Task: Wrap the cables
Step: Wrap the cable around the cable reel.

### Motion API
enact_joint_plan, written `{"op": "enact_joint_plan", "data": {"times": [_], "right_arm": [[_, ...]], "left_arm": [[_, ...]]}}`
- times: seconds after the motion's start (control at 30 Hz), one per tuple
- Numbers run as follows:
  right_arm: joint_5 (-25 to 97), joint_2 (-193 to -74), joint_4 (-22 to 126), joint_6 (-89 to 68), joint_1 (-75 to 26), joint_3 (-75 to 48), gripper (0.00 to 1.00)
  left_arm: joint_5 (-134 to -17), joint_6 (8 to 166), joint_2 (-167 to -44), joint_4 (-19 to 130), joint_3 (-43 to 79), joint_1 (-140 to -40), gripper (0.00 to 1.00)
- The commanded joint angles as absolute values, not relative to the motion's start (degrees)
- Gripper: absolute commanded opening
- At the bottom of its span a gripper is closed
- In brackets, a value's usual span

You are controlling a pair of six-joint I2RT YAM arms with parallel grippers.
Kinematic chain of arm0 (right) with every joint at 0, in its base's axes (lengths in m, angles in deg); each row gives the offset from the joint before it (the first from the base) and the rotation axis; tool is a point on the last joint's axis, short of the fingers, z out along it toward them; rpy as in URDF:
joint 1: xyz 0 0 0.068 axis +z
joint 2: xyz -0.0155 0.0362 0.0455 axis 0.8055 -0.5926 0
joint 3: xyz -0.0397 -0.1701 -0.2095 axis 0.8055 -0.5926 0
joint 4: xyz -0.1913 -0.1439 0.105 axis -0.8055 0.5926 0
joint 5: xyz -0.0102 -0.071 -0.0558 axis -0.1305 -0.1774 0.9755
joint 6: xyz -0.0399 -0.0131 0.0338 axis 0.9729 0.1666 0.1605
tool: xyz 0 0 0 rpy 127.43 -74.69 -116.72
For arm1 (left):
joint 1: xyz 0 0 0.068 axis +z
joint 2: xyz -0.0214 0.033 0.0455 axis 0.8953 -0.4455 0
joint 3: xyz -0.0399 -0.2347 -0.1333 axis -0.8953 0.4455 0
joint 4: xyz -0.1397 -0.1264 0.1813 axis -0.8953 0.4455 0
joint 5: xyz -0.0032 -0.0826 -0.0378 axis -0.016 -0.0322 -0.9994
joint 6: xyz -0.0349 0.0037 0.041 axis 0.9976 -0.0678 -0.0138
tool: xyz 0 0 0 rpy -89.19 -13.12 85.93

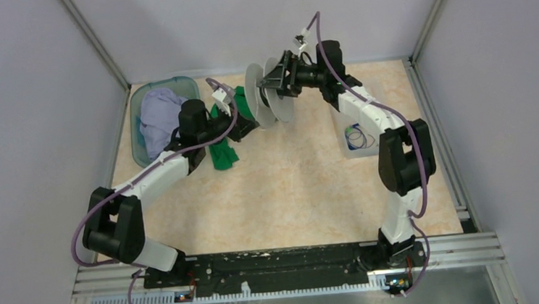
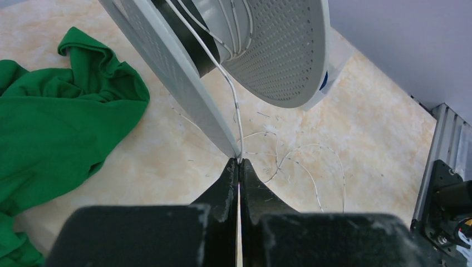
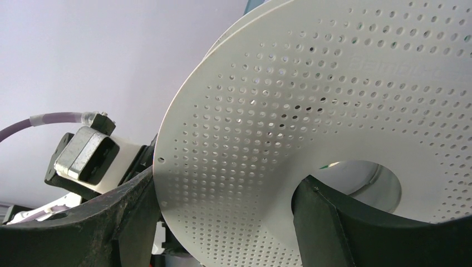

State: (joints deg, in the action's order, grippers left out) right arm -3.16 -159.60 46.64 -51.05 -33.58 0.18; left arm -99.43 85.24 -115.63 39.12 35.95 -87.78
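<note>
at twelve o'clock the right end effector (image 3: 225, 208) clamps the spool (image 3: 311, 100) clear of the desk (image 2: 367, 117), so the left end effector (image 2: 239, 163), pinched on the whitish cable (image 2: 236, 108), can guide it on taut.

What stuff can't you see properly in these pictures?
Left wrist view: the top edge cuts off the spool, so how much white cable is wound is unclear.
Right wrist view: the spool hides the table and both cables.
Top view: the white cable is too thin to see; the right arm covers part of the box with the blue cable.
</note>
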Motion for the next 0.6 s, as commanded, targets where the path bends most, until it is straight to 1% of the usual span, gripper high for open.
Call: {"op": "enact_joint_plan", "data": {"times": [0.0,0.03,0.23,0.4,0.57], "right_arm": [[-3.0,-159.4,43.4,-50.9,-33.1,4.6,0.00],[-3.0,-159.5,43.3,-51.0,-33.1,4.7,0.00],[-3.5,-160.0,43.3,-51.0,-33.1,4.6,0.00],[-3.8,-160.1,42.9,-51.1,-33.1,4.0,0.00],[-4.1,-159.9,42.2,-51.8,-33.1,3.4,0.00]], "left_arm": [[-100.2,90.3,-115.6,34.3,35.0,-88.4,0.00],[-99.1,90.7,-115.7,34.6,34.7,-88.4,0.01],[-94.9,91.0,-116.4,37.3,33.1,-88.4,0.26],[-95.4,89.7,-116.7,36.9,32.9,-88.4,0.31],[-95.3,89.0,-117.8,36.8,32.0,-88.4,0.34]]}}
